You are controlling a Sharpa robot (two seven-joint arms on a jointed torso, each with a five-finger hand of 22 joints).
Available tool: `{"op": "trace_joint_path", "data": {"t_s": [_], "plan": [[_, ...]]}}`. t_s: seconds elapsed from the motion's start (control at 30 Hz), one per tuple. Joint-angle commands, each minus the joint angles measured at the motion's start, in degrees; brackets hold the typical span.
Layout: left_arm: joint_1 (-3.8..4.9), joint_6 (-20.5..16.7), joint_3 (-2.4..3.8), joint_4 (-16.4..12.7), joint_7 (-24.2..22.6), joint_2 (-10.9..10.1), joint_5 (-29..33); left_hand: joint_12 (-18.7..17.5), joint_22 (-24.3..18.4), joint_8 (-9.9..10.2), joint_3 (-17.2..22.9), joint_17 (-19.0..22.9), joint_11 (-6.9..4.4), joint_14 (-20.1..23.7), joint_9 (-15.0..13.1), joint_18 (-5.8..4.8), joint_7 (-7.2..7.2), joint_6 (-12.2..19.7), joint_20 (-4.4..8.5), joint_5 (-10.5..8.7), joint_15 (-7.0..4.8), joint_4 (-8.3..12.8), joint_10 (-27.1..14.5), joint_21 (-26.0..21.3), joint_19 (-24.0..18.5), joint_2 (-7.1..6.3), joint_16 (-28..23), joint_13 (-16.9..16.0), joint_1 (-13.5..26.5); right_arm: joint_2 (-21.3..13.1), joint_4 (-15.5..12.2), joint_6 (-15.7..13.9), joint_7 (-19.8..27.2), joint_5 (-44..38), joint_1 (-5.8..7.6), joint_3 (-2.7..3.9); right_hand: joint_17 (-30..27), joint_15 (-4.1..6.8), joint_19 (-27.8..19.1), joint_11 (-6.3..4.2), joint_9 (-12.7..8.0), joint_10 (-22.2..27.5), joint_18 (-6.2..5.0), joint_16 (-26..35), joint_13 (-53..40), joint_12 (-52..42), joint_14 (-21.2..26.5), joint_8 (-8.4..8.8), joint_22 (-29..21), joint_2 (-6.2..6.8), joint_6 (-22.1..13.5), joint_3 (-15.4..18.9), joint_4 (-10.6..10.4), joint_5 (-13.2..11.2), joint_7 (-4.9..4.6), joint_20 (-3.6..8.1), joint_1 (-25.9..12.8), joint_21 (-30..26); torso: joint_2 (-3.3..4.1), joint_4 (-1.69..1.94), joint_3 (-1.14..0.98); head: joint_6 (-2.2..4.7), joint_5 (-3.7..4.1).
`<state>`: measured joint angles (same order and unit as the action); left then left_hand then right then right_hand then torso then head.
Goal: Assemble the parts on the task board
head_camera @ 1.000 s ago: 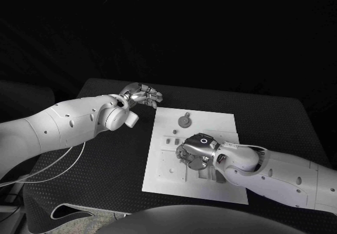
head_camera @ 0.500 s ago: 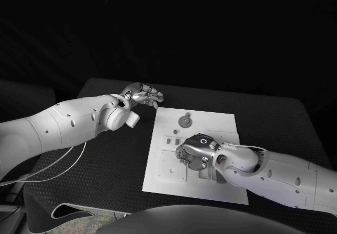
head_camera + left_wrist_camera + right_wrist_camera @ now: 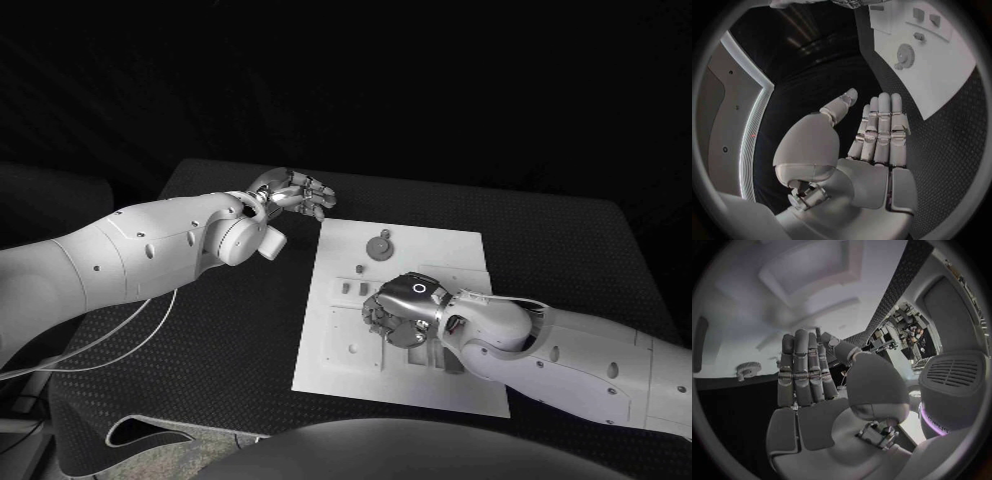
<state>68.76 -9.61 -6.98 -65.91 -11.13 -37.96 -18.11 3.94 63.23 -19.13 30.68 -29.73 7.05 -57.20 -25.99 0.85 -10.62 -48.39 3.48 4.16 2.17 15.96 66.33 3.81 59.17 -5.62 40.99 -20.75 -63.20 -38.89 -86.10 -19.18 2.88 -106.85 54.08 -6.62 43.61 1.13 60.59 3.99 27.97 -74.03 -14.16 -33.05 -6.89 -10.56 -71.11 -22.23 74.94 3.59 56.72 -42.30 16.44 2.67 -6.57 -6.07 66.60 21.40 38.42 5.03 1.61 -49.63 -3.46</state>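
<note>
The white task board (image 3: 433,250) lies in the middle of the black table. A small round gear part (image 3: 379,247) sits on its far half; the gear (image 3: 904,52) also shows in the left wrist view, and the gear (image 3: 747,371) in the right wrist view. My right hand (image 3: 402,311) hovers palm down over the board's middle, covering the recesses there. The right hand (image 3: 807,370) has curled fingers with nothing in them. My left hand (image 3: 296,193) is off the board by its far left corner. That left hand (image 3: 876,135) is flat, fingers straight, holding nothing.
Small slots and pegs (image 3: 353,290) mark the board left of my right hand. A thin cable (image 3: 137,335) hangs beside my left arm over the black table mat (image 3: 231,330). The table's near left corner (image 3: 123,435) lies close to my body.
</note>
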Motion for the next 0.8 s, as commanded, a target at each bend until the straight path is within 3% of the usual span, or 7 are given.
{"op": "trace_joint_path", "data": {"t_s": [0.03, 0.8], "plan": [[0.06, 0.88, 0.04, -0.05, -0.28, 0.16, 0.11, 0.02, -0.09, -0.13, -0.27, -0.10, 0.00, -0.03, 0.05, 0.19, 0.05, 0.52, -0.27, 0.17, 0.28, -0.05, -0.59, 0.02, -0.02, 0.18, -0.23, 0.09, 0.54, -0.04, -0.04, 0.71, 0.41, -0.03, -0.11, -0.03, 0.06, 0.38, 0.47, 0.14, 0.08, -0.42, -0.84, -0.22, -0.08, 0.34, -0.18, -0.18, 1.37, -0.16, 0.42, -0.34, 0.04, 0.21, -0.13, 0.12, 0.60, 0.20, 0.00, 0.01, 0.01, -0.10, -0.21], [0.06, 1.14, 0.03, 0.06, -0.15, 0.26, 0.11, 0.03, -0.18, -0.15, -0.28, -0.27, 0.03, -0.02, 0.06, 0.19, 0.03, 0.59, -0.28, 0.18, 0.29, -0.04, -0.66, 0.03, -0.04, 0.20, -0.36, 0.13, 0.57, 0.02, -0.51, 1.05, 0.71, 0.42, -0.17, -0.13, 0.22, 0.38, 0.43, 0.13, 0.18, -0.48, -0.84, -0.16, -0.14, 0.46, -0.20, -0.14, 1.35, -0.20, 0.42, -0.37, 0.05, 0.21, -0.13, 0.13, 0.56, 0.29, 0.02, 0.06, 0.05, -0.25, -0.21]]}}
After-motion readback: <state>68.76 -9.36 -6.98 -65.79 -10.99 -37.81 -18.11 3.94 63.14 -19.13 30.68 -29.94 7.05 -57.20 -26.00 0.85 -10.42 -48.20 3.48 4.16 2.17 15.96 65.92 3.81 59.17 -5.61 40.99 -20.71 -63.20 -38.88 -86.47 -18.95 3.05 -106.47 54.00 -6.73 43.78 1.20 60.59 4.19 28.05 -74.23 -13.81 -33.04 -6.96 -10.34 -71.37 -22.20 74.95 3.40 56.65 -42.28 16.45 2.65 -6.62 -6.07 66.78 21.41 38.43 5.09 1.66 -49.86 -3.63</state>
